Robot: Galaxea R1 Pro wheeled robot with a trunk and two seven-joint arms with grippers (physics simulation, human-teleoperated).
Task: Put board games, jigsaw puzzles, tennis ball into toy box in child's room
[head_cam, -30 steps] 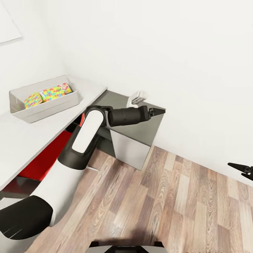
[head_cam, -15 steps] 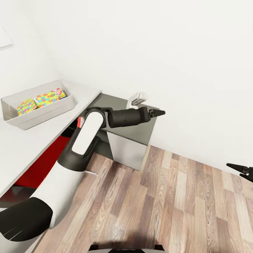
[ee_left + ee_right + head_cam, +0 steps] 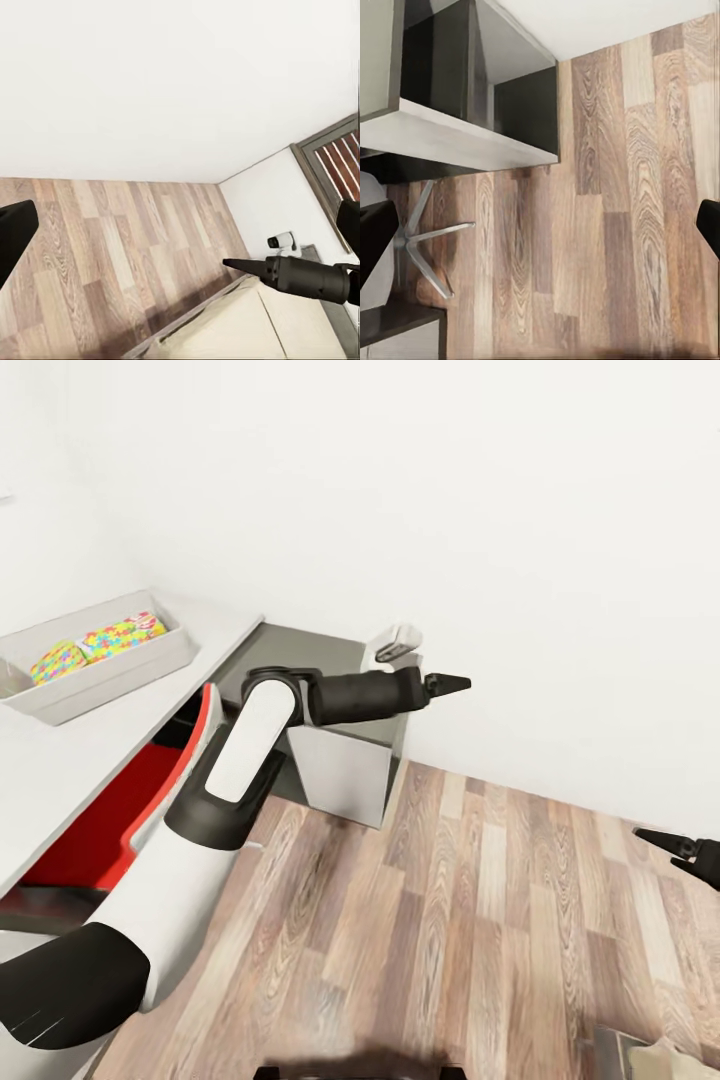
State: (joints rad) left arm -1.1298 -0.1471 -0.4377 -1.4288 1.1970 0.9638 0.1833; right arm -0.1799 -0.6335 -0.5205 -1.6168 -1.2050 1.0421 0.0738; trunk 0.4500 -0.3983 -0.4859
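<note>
Reaching out over the dark side cabinet (image 3: 340, 660), the left arm holds its gripper (image 3: 452, 683) level near the white wall; in the head view its two fingers overlap in a single point, holding nothing. The left wrist view, however, has the two fingertips at opposite edges of the picture, so the jaws stand wide open. The right gripper (image 3: 672, 846) hangs at the far right above the plank floor (image 3: 480, 920), empty, its two dark fingers spread apart (the right wrist view again sets the tips at opposite edges).

One toy box (image 3: 120, 665) sits on the table (image 3: 60, 760) at the far left, well apart from both grippers. Inside it lie two puzzles (image 3: 115, 635), bright pink, yellow, blue and green, side by side, with a strip of a third coloured item just beyond them, too small to identify. One red chair (image 3: 130, 800) is tucked under the table. One small white object (image 3: 392, 642) stands on the cabinet's far corner. In the left wrist view a corner of the cream bed (image 3: 247, 330) shows beside the right gripper (image 3: 240, 264).
</note>
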